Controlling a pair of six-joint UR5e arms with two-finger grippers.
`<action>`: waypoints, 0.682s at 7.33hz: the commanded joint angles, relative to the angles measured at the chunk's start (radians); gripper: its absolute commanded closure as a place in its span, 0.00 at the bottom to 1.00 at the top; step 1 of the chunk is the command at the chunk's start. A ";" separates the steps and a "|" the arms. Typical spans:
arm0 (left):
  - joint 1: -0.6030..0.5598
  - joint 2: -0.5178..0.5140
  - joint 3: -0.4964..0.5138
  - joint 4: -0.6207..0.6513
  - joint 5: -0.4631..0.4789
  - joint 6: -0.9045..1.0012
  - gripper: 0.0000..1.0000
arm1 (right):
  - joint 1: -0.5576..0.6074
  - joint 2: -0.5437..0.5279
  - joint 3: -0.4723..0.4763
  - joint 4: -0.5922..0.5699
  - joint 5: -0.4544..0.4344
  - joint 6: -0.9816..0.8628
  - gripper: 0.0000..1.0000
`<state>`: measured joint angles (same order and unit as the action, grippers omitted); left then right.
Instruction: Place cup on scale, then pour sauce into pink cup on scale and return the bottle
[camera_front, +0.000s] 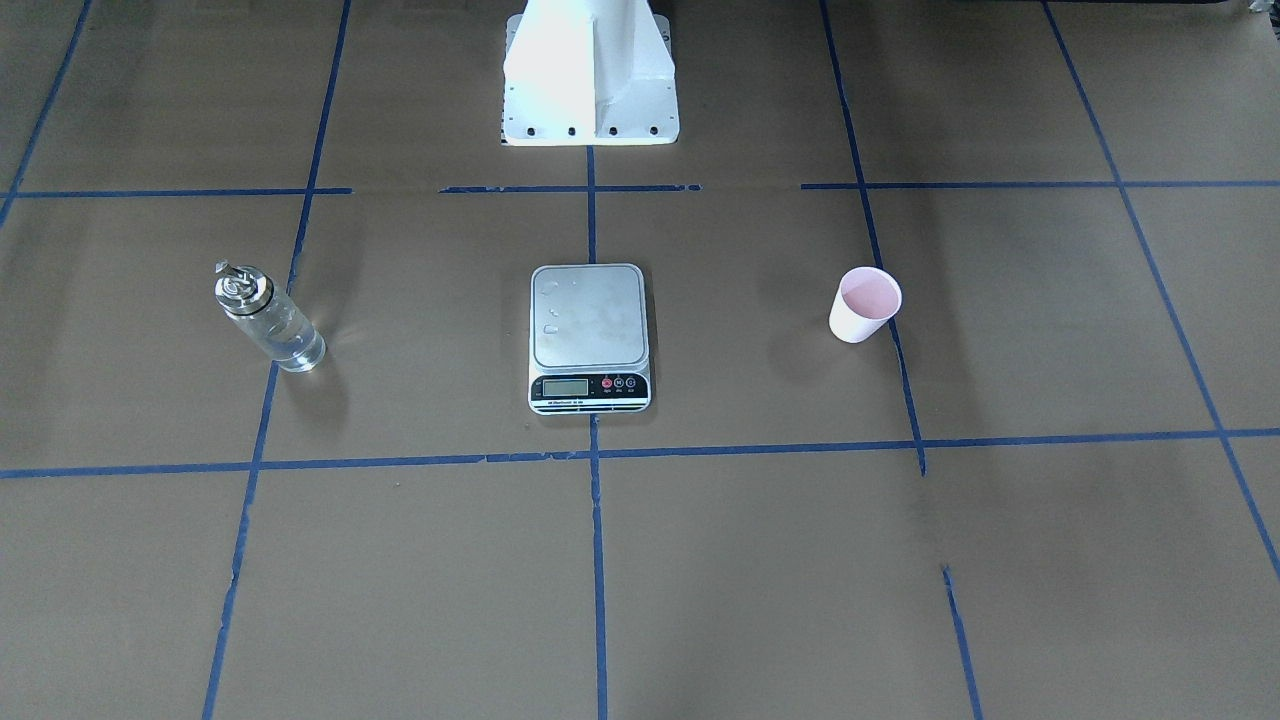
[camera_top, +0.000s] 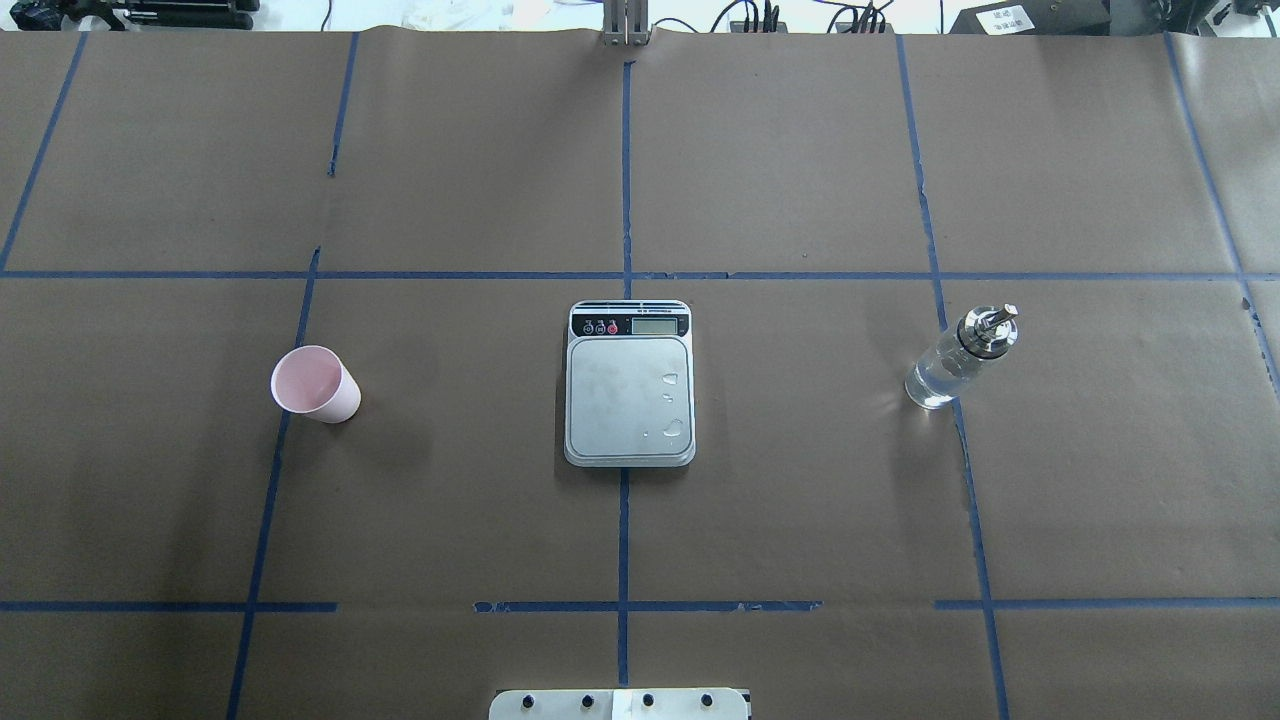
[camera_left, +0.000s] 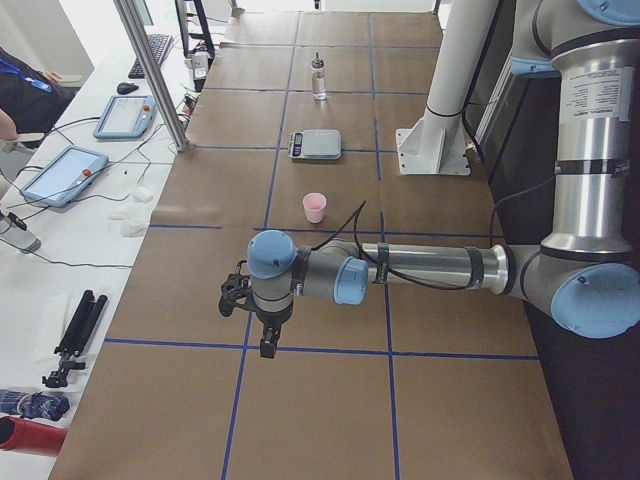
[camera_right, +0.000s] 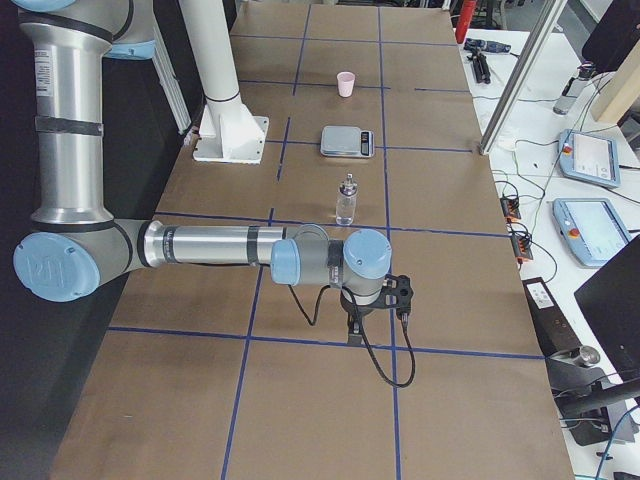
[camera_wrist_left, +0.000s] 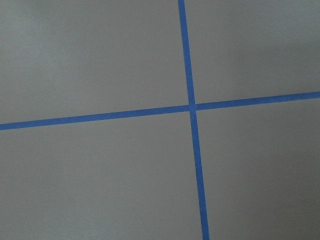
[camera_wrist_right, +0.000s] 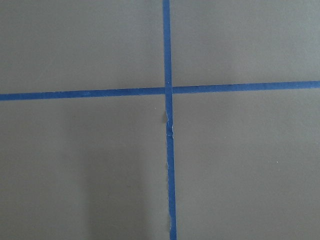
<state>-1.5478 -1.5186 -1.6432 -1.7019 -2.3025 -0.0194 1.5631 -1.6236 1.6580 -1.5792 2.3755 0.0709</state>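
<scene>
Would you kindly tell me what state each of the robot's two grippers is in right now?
Left gripper: empty, above the table; whether it is open or closed cannot be told, it shows only in a side view.
Right gripper: empty too, above the table; whether it is open or closed cannot be told either, same reason.

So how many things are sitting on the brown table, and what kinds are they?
cup: 1
scale: 1
bottle: 1
Total: 3

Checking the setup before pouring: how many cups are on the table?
1. The cup stands upright on the robot's left side, well apart from the scale in the middle. No other cup shows in any view.
</scene>
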 joint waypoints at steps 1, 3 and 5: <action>0.000 0.000 -0.003 0.001 0.000 -0.001 0.00 | 0.000 -0.001 0.002 0.002 -0.002 0.000 0.00; 0.000 0.000 -0.024 -0.001 -0.003 0.001 0.00 | 0.000 0.001 0.000 0.004 -0.002 0.000 0.00; 0.018 -0.029 -0.108 0.065 0.005 -0.001 0.00 | 0.000 0.001 0.000 0.002 -0.002 0.001 0.00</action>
<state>-1.5429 -1.5264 -1.7083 -1.6832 -2.3008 -0.0188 1.5631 -1.6230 1.6583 -1.5759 2.3731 0.0715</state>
